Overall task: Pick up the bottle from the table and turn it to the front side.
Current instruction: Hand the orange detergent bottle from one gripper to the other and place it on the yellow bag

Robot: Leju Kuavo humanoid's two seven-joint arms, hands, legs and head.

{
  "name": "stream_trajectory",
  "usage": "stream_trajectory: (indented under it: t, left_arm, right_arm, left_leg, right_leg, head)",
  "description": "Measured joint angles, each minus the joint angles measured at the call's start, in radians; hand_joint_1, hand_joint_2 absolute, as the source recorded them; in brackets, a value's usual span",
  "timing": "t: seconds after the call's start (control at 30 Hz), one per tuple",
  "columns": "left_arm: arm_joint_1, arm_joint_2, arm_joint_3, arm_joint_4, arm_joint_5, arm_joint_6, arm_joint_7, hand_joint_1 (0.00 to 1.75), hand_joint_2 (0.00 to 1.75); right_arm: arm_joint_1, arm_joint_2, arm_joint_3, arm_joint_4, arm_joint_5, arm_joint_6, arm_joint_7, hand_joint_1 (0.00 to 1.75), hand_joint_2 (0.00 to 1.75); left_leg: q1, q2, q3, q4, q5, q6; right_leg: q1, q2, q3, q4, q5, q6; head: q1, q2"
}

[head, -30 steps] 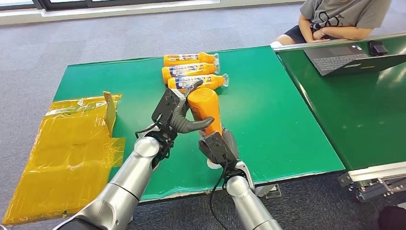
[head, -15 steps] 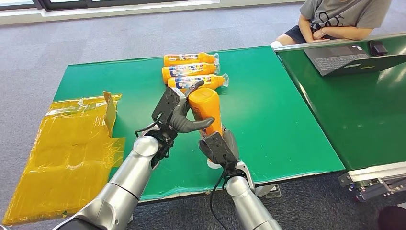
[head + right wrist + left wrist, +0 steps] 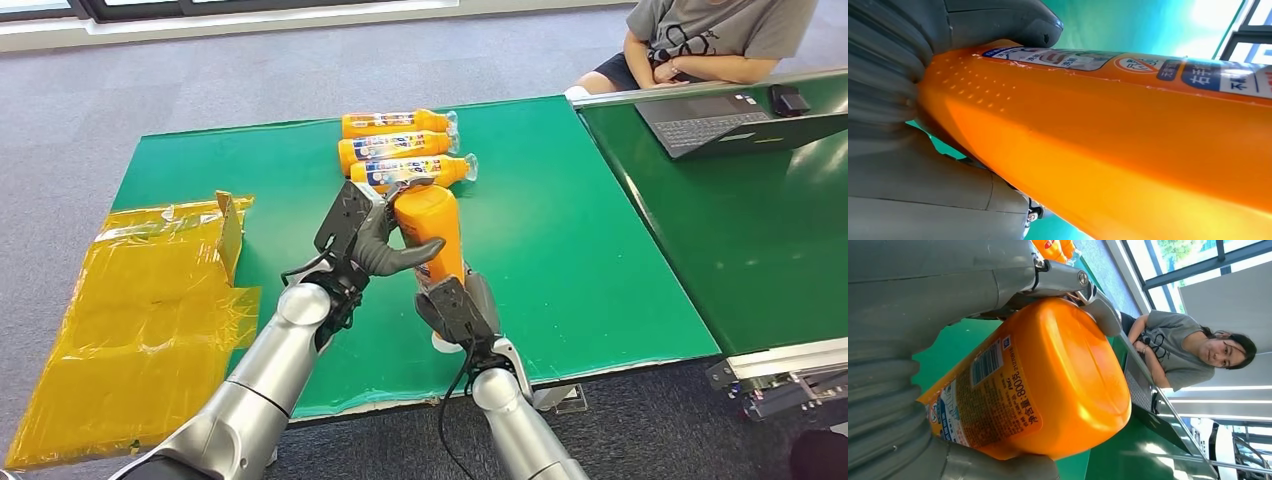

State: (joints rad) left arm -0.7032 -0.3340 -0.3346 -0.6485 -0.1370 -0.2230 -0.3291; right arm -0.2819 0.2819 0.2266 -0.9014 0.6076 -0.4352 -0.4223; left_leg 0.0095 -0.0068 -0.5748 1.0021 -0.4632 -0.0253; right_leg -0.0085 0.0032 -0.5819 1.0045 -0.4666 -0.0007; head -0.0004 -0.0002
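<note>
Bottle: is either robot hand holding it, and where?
Both hold the orange bottle: the left robot hand near its base end, the right robot hand at its lower end.

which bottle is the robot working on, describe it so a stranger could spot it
On the green table, three orange bottles lie side by side near the far edge. Just nearer the robot is a fourth orange bottle, lifted off the table between the left hand and right hand. Unlike its neighbours, it is raised and gripped.
</note>
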Motion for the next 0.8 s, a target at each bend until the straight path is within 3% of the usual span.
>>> stream_trajectory:
  t: [0.8]
  left_arm:
    - [0.000, 0.003, 0.000, 0.000, 0.000, 0.008, 0.000, 1.75, 1.75]
  right_arm:
    - [0.002, 0.000, 0.000, 0.000, 0.008, 0.002, 0.002, 1.75, 1.75]
  left_leg:
    - [0.000, 0.000, 0.000, 0.000, 0.000, 0.000]
  right_leg:
    - [0.000, 0.000, 0.000, 0.000, 0.000, 0.000]
  head:
    - [0.000, 0.000]
